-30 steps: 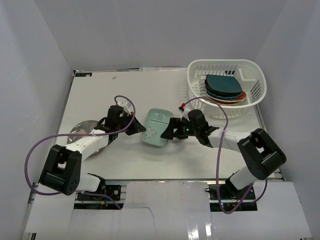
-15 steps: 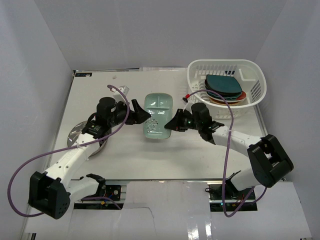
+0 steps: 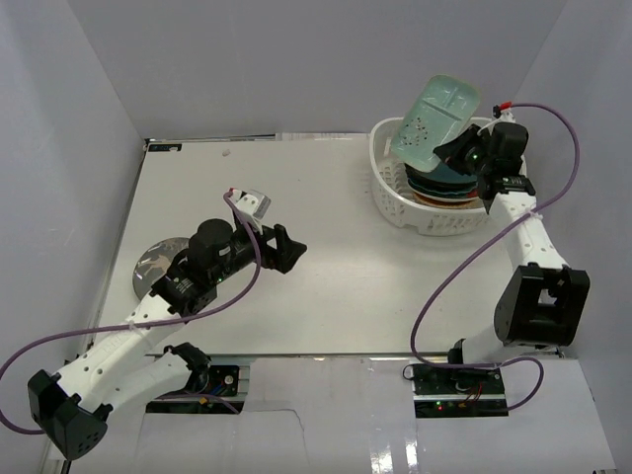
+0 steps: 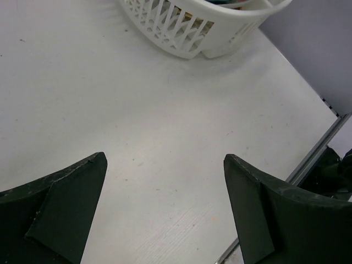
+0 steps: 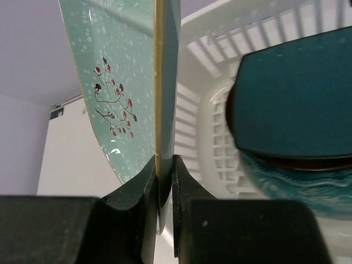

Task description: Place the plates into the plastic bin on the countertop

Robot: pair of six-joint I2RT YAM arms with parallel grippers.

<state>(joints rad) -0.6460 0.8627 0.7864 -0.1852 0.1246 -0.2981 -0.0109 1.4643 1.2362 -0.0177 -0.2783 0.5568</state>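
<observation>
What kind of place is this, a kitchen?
More likely a robot test booth than a kitchen. Plain walls box in a white table, a left arm and a right arm stand at its near edge, and the right tool holds a mint plate over a white basket of plates.

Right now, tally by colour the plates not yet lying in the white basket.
Mint rounded-rectangle plate, held above the white slotted plastic basket by the right gripper: 1
Grey round plate, on the white table: 1
Total: 2
</observation>
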